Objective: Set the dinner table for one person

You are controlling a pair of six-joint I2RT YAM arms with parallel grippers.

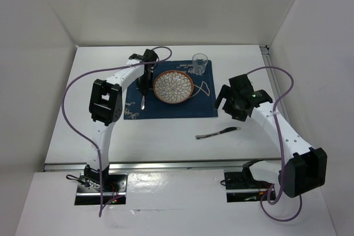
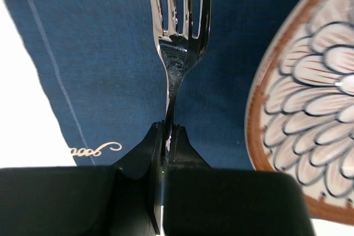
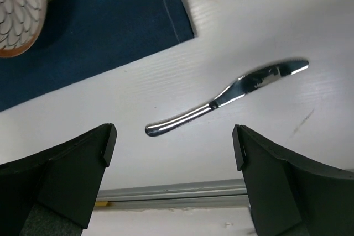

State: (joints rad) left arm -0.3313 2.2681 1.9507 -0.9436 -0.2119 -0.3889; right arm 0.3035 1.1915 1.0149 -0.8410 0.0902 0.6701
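In the overhead view, the white dinner table point(image 1: 166, 147) fills the middle, with its aluminium rail point(image 1: 166, 165) along the near edge. A navy cloth point(image 1: 182, 109) lies toward the far edge. At the middle of the cloth sits a patterned plate point(image 1: 173, 87), and a clear glass point(image 1: 199, 64) stands at its far right corner. The left gripper point(image 1: 144, 84) stands over the left part of the cloth, just beside the plate, closed on a fork point(image 1: 143, 101). A knife point(image 1: 218, 132) lies on bare table between the cloth's near edge and the rail. The right gripper point(image 1: 233, 106) hangs off the cloth's right edge.

From the left wrist, we see the left gripper point(image 2: 166, 136) pinching the fork point(image 2: 180, 53) by its neck, tines pointing away over the cloth point(image 2: 110, 53). The plate's brown rim point(image 2: 260, 109) curves along the right side, apart from the fork. White table point(image 2: 22, 109) shows past the cloth's left edge.

From the right wrist, the right gripper point(image 3: 174, 147) has its fingers point(image 3: 72, 169) spread wide and holds nothing. The knife point(image 3: 227, 98) lies flat on the table point(image 3: 249, 15) between them, beyond their tips. The cloth's near right corner point(image 3: 99, 26) and a slice of the plate point(image 3: 16, 9) sit at upper left, and the rail point(image 3: 177, 194) runs along the bottom.
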